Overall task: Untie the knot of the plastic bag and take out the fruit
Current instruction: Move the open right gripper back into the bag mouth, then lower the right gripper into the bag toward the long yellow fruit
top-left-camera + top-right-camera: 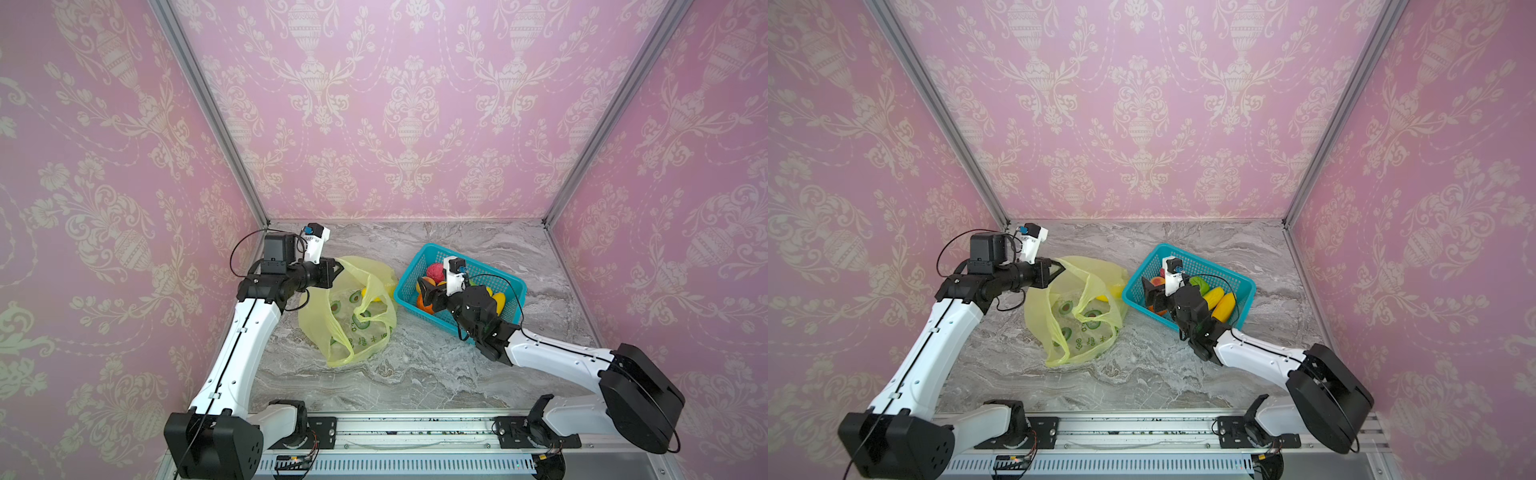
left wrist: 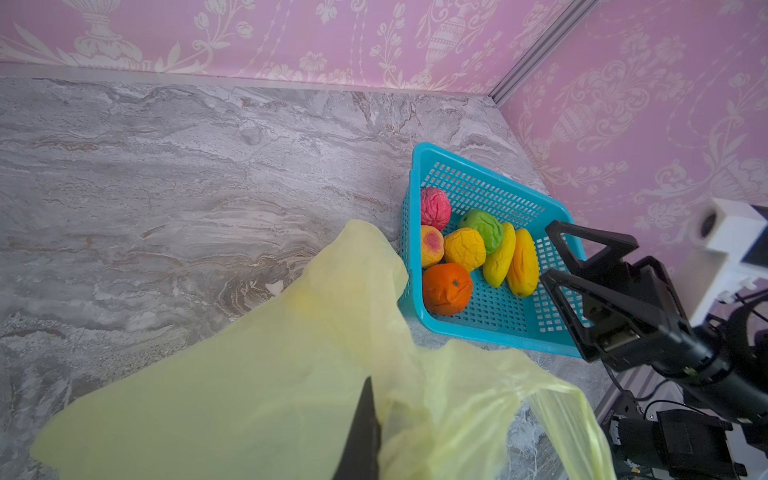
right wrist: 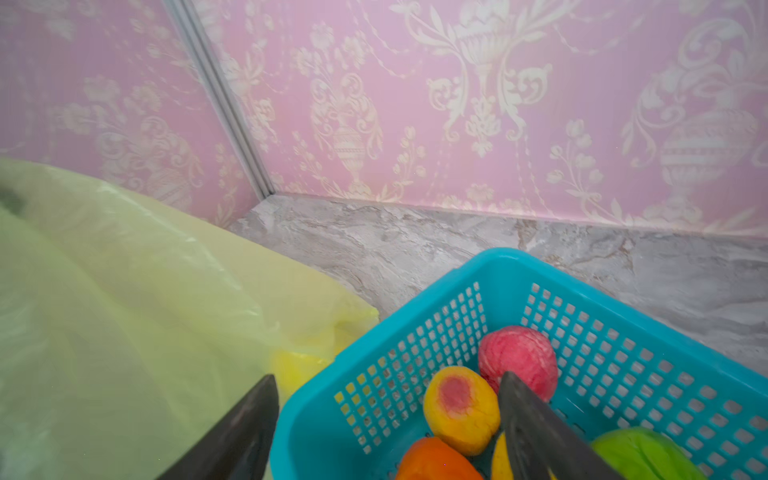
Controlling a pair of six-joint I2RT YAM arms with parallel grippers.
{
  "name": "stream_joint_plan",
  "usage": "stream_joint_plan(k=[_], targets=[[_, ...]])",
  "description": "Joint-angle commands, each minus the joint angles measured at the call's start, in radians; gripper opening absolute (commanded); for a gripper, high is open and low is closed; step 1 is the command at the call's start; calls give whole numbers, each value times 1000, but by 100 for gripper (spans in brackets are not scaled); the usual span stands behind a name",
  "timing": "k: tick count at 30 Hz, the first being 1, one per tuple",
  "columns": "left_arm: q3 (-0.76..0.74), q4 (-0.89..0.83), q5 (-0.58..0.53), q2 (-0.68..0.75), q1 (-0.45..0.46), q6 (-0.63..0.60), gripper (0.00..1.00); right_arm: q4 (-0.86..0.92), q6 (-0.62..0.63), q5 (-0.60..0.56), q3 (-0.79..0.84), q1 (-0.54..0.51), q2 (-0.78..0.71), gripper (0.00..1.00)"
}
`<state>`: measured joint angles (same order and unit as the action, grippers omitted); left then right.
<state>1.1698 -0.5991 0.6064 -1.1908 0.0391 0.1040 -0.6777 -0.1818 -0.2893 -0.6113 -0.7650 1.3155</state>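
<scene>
Grey marble tabletop (image 1: 415, 374), pink papered walls (image 1: 415, 124). Left of centre: plastic bag (image 1: 353, 332), mouth open, handles (image 1: 365, 309) untied. Far rim pinched and held off table by left gripper (image 1: 340, 268), jaws shut on film. Right of bag: turquoise basket (image 2: 498, 332). Of fruit (image 2: 464, 249), seven pieces in basket; one more yellow piece (image 1: 371, 293) inside bag, seen through film. Above basket end nearest bag: right gripper (image 2: 549, 251), jaws spread wide, empty.

A turquoise perforated basket (image 1: 498, 272) sits at an angle on the right of a grey marble-patterned tabletop (image 1: 415, 374). 3 pink walls (image 1: 407, 104) printed with cream urns enclose it, joined by 2 aluminium corner posts (image 1: 208, 104).
</scene>
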Motion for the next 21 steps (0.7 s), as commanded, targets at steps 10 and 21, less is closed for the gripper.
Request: stream_joint_plan(k=[10,21], targets=[[12,2,6,16,-11,10,0,-111,541,192,-6,-323,67,37],[11,7,15,17,-13,12,0,119,582,90,-281,-339,357,19]])
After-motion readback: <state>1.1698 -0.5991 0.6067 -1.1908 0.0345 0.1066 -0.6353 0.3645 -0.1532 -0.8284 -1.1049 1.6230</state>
